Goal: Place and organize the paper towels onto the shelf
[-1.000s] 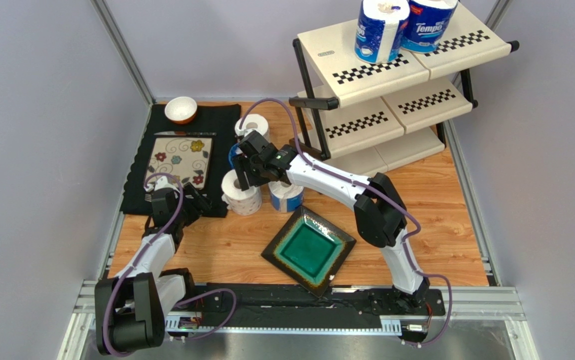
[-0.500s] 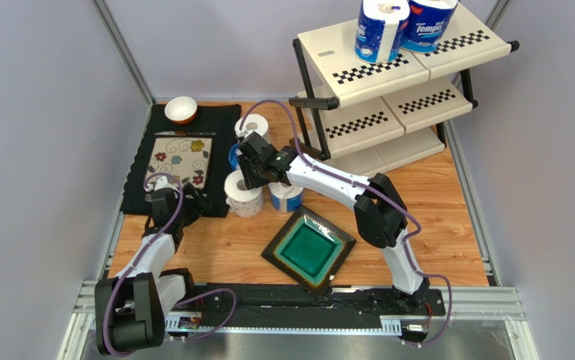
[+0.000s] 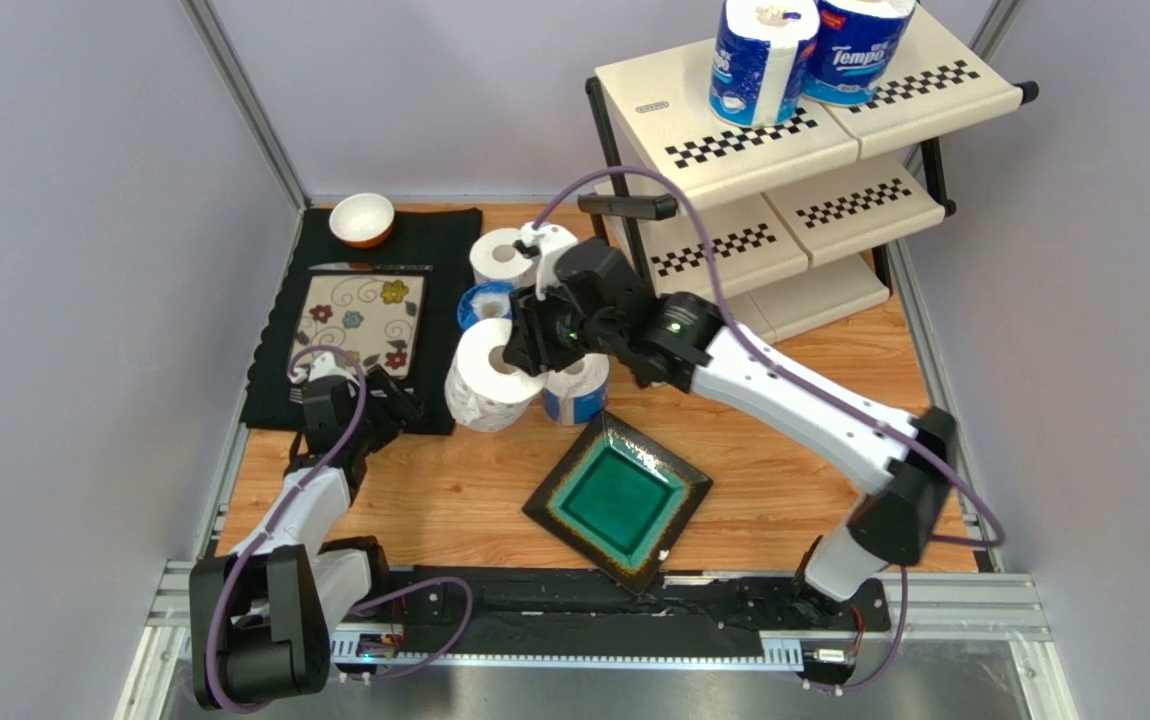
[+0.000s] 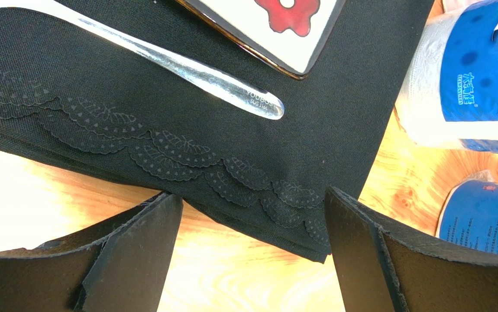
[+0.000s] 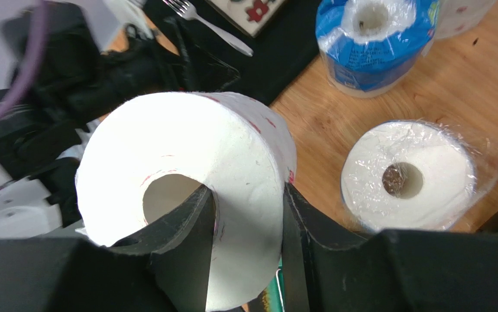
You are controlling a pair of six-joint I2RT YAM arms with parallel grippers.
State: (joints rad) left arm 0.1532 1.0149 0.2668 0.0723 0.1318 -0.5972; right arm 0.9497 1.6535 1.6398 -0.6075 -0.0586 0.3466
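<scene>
My right gripper [image 3: 524,348] is shut on a plain white paper towel roll [image 3: 485,375], held tilted above the table; in the right wrist view one finger sits inside its core and the other outside [image 5: 248,195]. Another white roll [image 3: 503,255], a blue-wrapped roll [image 3: 473,306] and a second blue-wrapped roll [image 3: 578,393] stand on the table nearby. Two Tempo rolls [image 3: 759,57] stand on the top tier of the shelf [image 3: 686,113]. My left gripper [image 4: 251,260] is open and empty above the black placemat's edge [image 4: 167,162].
A green square plate [image 3: 616,500] lies in front of the rolls. A floral plate [image 3: 363,320], cutlery [image 4: 193,65] and a small white bowl [image 3: 362,219] are on the placemat [image 3: 275,375] at left. The shelf's lower tiers [image 3: 777,225] hold nothing visible.
The right arm has lifted the white roll off the table and tilted it, with its elbow swung out to the right. The left arm has not moved.
</scene>
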